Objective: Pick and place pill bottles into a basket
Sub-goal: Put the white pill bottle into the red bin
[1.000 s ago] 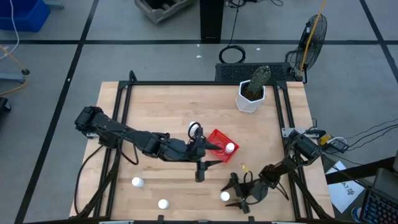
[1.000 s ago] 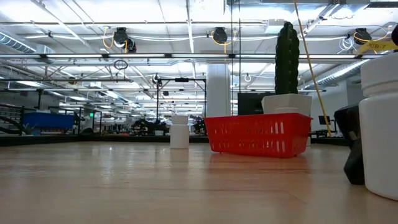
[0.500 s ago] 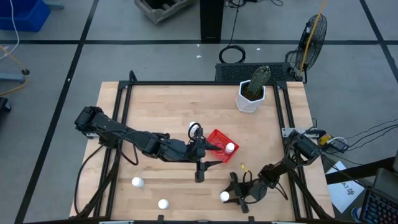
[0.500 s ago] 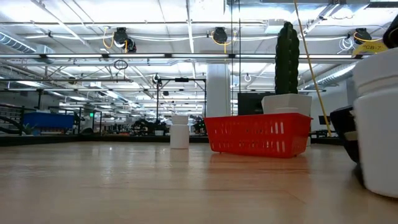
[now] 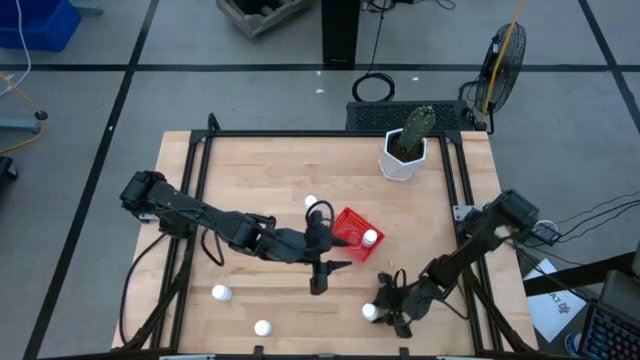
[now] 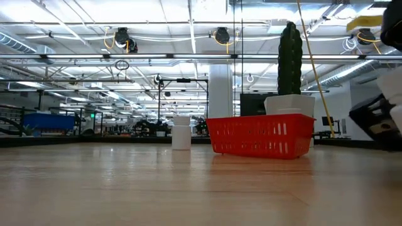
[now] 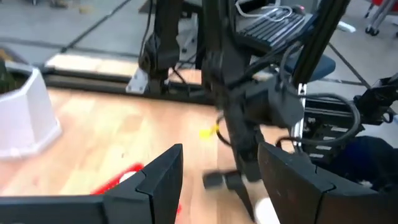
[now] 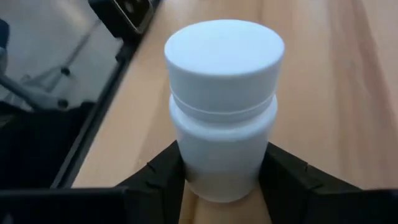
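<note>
Over the wooden table (image 5: pixel 260 170), right hand (image 5: pixel 385 312) grips a pill bottle (image 8: pixel 222 106); left hand (image 5: pixel 322 262) gapes.

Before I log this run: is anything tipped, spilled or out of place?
Nothing stands out. The basket sits flat with one bottle inside, and the loose bottles stand upright. The right gripper holds a bottle tilted. The left gripper is empty, near the basket.

no readable text, labels, brands, numbers or signs anywhere
</note>
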Robot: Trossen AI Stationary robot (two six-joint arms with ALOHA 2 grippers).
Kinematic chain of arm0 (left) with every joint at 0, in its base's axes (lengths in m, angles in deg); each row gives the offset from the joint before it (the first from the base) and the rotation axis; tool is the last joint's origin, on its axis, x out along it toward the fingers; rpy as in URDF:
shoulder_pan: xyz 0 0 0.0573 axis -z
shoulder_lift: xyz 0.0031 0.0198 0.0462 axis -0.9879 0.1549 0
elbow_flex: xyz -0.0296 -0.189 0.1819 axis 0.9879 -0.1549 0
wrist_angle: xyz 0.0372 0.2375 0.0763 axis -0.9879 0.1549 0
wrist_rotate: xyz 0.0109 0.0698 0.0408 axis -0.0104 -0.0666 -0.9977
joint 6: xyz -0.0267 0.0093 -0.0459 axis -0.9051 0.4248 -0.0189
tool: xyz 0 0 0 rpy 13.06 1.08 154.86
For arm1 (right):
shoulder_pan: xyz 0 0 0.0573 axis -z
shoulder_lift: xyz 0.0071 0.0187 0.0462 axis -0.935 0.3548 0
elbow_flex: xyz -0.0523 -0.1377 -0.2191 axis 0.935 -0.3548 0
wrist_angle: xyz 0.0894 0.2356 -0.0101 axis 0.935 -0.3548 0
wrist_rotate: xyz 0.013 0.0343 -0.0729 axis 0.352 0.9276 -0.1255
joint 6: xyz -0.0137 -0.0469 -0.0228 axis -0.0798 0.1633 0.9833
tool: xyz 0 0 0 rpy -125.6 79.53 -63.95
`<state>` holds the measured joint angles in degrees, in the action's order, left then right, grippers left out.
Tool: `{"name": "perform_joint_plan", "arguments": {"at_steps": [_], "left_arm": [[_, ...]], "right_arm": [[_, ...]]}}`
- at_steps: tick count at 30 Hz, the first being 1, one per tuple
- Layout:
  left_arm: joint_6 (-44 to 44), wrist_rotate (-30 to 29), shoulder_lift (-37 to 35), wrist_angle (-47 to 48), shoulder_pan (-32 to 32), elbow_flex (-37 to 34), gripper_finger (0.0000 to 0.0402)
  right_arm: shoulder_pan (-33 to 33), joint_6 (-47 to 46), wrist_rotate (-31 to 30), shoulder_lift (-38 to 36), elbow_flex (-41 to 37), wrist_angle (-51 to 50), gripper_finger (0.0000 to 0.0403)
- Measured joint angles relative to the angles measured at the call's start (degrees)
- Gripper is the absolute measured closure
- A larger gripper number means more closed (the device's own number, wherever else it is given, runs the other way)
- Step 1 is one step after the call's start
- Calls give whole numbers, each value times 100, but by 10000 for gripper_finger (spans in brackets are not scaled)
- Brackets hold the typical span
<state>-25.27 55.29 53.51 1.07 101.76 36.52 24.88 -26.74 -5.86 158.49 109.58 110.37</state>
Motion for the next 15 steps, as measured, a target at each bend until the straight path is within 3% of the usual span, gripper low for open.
{"name": "perform_joint_plan", "arguments": {"at_steps": [8,15], "left_arm": [[-837,28,277,138,-26,2,188],[-1208,95,755,-131,-132,0,188]], "right_arm": [[242,-332,345,-1504,90,-2410,247],[483,-200,475,-2290,274,-3381,247]]}}
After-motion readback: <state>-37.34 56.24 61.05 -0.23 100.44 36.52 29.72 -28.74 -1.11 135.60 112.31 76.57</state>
